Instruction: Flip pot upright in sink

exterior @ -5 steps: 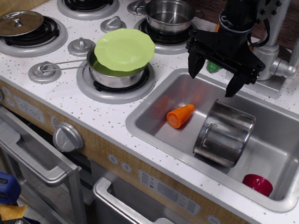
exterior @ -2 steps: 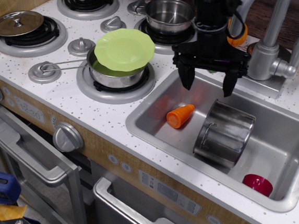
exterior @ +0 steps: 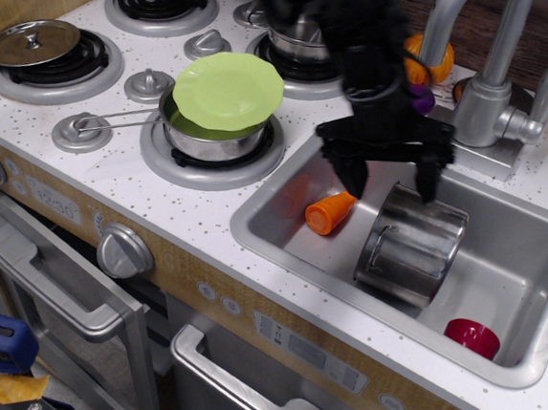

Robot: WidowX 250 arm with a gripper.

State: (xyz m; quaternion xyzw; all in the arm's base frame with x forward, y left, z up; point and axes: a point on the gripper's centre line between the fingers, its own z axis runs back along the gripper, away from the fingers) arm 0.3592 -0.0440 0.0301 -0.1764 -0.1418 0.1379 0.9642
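Observation:
The tall shiny steel pot (exterior: 411,244) lies tilted on its side in the sink (exterior: 527,275), its base toward the upper right and a wire loop handle on its left flank. My black gripper (exterior: 391,186) hangs open just above the pot's upper left edge, one finger (exterior: 356,177) to the left of the pot near the carrot, the other (exterior: 426,178) over the pot's top rim. It holds nothing.
An orange toy carrot (exterior: 329,212) lies in the sink left of the pot. A red cup (exterior: 472,336) sits in the front right corner. A faucet (exterior: 487,75) stands behind. A pan with a green plate (exterior: 226,91) sits on the stove to the left.
My gripper has moved left and then down toward the sink, from above the back rim to just over the pot. The pot, carrot and cup have not moved.

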